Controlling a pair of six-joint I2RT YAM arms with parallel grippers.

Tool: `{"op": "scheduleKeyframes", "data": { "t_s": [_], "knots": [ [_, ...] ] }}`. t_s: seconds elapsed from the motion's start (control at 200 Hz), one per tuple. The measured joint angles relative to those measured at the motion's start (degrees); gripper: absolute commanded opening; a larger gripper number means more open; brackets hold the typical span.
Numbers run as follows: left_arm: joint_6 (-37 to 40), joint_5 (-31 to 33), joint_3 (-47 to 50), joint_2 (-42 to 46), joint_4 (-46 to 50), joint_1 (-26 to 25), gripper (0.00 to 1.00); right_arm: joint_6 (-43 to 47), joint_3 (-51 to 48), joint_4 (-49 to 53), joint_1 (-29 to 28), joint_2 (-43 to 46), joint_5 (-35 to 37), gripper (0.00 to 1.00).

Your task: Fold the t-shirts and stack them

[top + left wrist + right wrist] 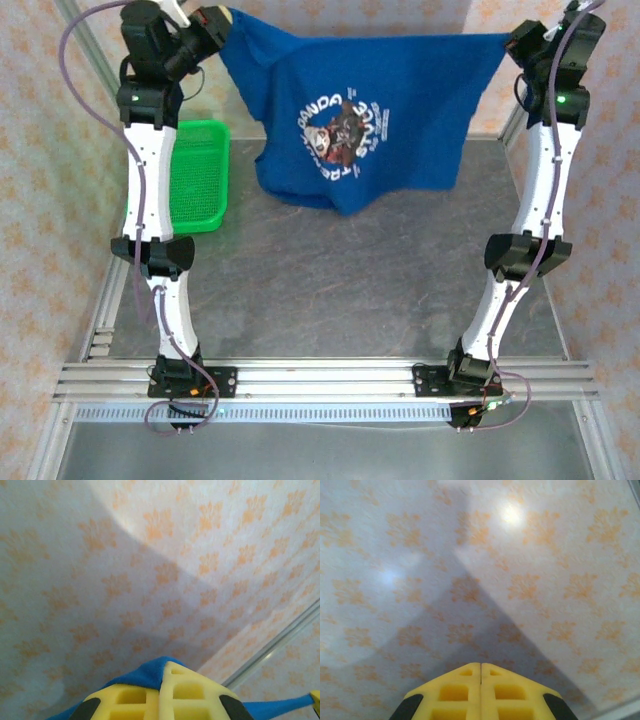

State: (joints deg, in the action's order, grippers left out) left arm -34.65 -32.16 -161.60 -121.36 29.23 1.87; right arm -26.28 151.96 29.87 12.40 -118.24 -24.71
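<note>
across the grey table (340, 290), bare mottled metal lay free from the front rails to the hanging cloth. pale walls (605, 250) with an orange floral pattern closed in both sides and the back. aluminium rails (320, 380) ran along the near edge under the arm bases.

above the far half, the t-shirt (400, 90) hung spread between the two arms. it was royal blue soft cotton, with its top edge pulled nearly straight and its lower hem sagging in loose folds low over the table. could not tell whether the hem touched.

green plastic basket (200, 175), rectangular and mesh-sided, sat at far left beside the left arm, just left of the shirt's hanging edge.

left gripper (213, 25) was raised at the far left corner, clamped on one top corner of the shirt. at the wrist, its yellow grid-moulded fingers (130, 700) met with blue cloth bunched over the tips.

right gripper (512, 42) was raised at far right, the other top corner drawn taut into it. at the wrist, its yellow fingers (455, 695) pressed flush along one seam.

chest print (345, 128) had white lettering arced round a brown-and-white picture.
</note>
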Motion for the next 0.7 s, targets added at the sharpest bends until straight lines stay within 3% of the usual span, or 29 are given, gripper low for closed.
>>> {"op": "scheduleKeyframes", "data": {
  "t_s": [0.18, 0.385, 0.49, 0.701],
  "knots": [
    [0.63, -1.73, -0.07, 2.71, -0.50, 1.99, 0.00, 0.98, -2.29, -0.31, 1.16, 2.95, -1.88, 0.00],
    [7.54, -2.14, 2.89, 8.13, 7.19, -0.81, 0.00, 8.04, -19.56, 0.44, 2.19, 14.78, -0.74, 0.00],
    [11.91, 0.68, 16.98, 16.90, 10.69, -3.87, 0.00, 12.59, -33.07, 0.55, 2.38, 22.84, 1.40, 0.00],
    [12.15, 5.88, 63.23, 39.32, 8.50, -9.99, 0.00, 18.08, -70.44, -1.18, 2.93, 42.51, 8.11, 0.00]
  ]
}}
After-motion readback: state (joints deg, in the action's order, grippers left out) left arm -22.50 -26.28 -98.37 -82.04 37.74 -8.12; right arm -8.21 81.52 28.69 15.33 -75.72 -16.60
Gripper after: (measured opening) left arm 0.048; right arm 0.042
